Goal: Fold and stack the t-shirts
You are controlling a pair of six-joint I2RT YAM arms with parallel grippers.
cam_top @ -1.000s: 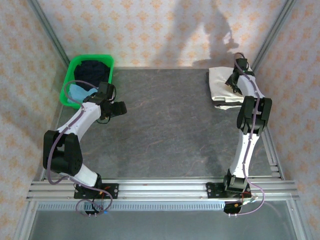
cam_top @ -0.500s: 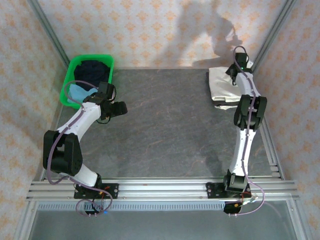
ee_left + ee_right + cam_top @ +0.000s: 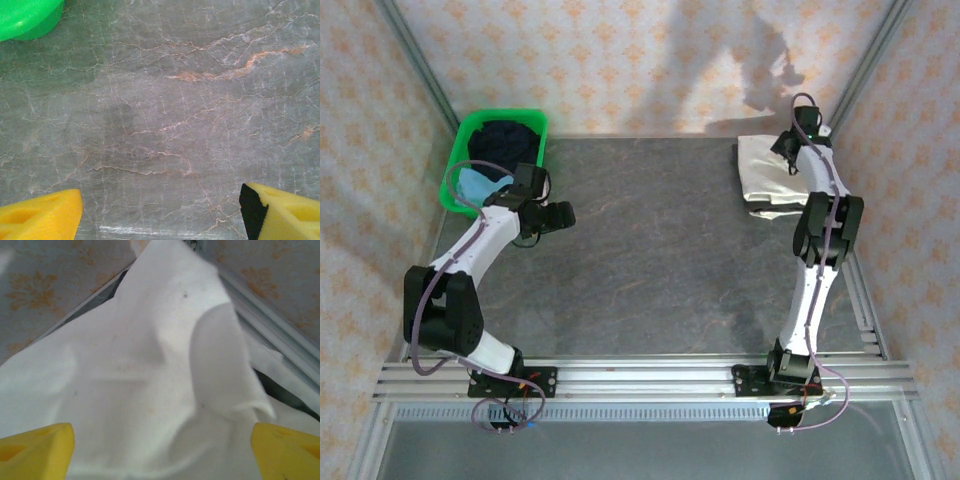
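Both grippers open — off-white shirt at the far right corner of the table.

We find the large off-white cloth t-shirt (image 3: 758,175) folded into a rough rectangle on the grey marbled table (image 3: 650,250), near the right rail. The right gripper (image 3: 785,148) hangs over the shirt's far edge. In the right wrist view its yellow fingers (image 3: 35,447) stand wide apart above the cloth, gripping nothing, and one fold of the shirt (image 3: 150,365) is raised. The left gripper (image 3: 558,215) hovers over bare table just beside the green plastic basket (image 3: 505,113) — its jaws are spread and empty. In the basket we see a dark navy t-shirt (image 3: 505,135) and a light blue t-shirt (image 3: 475,183).
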